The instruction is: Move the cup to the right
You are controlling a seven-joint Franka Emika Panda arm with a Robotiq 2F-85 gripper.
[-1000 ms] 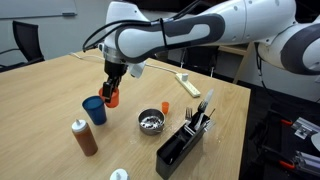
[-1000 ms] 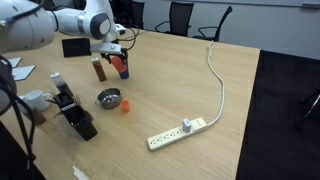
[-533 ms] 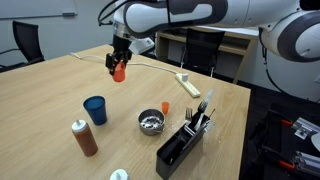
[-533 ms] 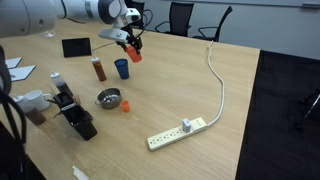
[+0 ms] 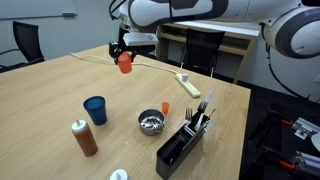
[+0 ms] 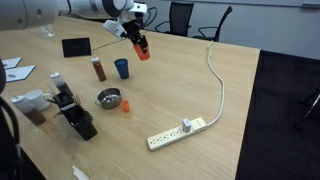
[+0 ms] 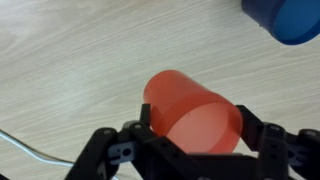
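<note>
The cup (image 7: 195, 115) is clamped between the pincer's (image 7: 197, 142) fingers, closed on its wall, and held well above the counter (image 5: 50, 85) (high enough, I judge, to carry it sideways over the blue cup (image 5: 95, 109), which stands below the pincer and off to one side).

A small metal bowl (image 5: 150, 121) sits on the wooden tabletop (image 5: 55, 85). A tiny orange piece (image 5: 165, 108) lies just beside the bowl. A dark blue cup (image 5: 95, 109) and a white-capped brown bottle (image 5: 84, 137) stand upright near the bowl. A black organizer (image 5: 185, 140) holding utensils is close to the bowl. A white power strip (image 6: 177, 133) with its cable (image 6: 215, 85) lies well apart from the bowl.
</note>
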